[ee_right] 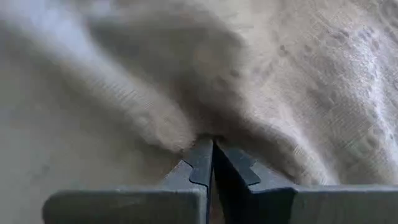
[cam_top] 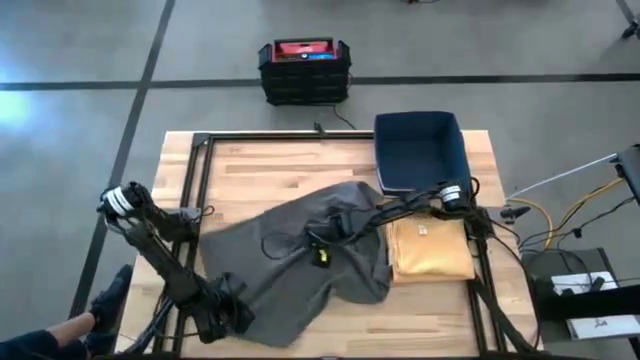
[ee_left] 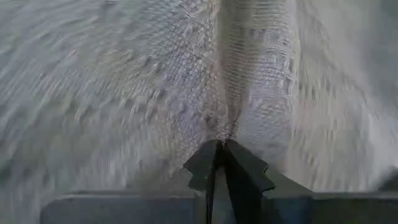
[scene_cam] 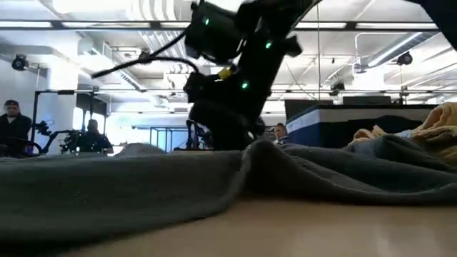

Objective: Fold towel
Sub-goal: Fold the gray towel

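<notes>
Towel: I see the grey towel [cam_top: 290,255] lying rumpled across the middle of the desk [cam_top: 250,170].
Left tool [ee_left: 217,144]: pinched tight on a towel fold at the near-left edge.
Right tool [ee_right: 210,143]: clamped on cloth mid-towel.
Neighbours: yellow cloth [cam_top: 430,250] touches towel's right side; blue bin [cam_top: 420,150] behind.

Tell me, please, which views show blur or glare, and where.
Left wrist view: the gray towel is streaked with blur, while the left gripper stays sharp. Right wrist view: the towel is soft above the right gripper. Low view: the near table edge is unfocused. High view: pale glare on the floor.
</notes>
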You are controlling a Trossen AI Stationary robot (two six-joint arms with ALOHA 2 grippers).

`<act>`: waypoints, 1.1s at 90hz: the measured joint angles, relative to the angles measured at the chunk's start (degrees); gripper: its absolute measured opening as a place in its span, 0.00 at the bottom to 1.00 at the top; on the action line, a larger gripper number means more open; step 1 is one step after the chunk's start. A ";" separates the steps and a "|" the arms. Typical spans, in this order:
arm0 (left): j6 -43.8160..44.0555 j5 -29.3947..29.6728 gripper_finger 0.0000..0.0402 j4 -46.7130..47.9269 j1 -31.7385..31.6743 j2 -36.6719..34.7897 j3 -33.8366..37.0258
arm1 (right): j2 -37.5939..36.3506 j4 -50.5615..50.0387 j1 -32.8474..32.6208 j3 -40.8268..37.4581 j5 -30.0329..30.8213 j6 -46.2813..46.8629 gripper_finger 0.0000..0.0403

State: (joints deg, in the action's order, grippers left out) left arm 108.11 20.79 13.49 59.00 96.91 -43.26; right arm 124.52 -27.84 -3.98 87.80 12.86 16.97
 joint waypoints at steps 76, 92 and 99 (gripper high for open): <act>-36.80 22.02 0.05 44.39 -16.56 -10.66 -18.16 | -5.49 -1.41 -12.10 3.24 -3.23 1.79 0.00; -49.03 17.80 0.05 30.80 -29.21 -12.68 -4.12 | -0.34 4.62 -15.30 -0.14 2.16 9.83 0.00; -51.82 13.92 0.05 25.46 -33.84 -12.73 1.99 | 0.44 4.67 -16.11 -0.09 2.20 12.15 0.00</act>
State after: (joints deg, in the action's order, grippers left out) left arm 56.29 34.71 38.95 25.16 84.18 -41.27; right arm 124.96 -23.16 -20.08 87.71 15.07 29.12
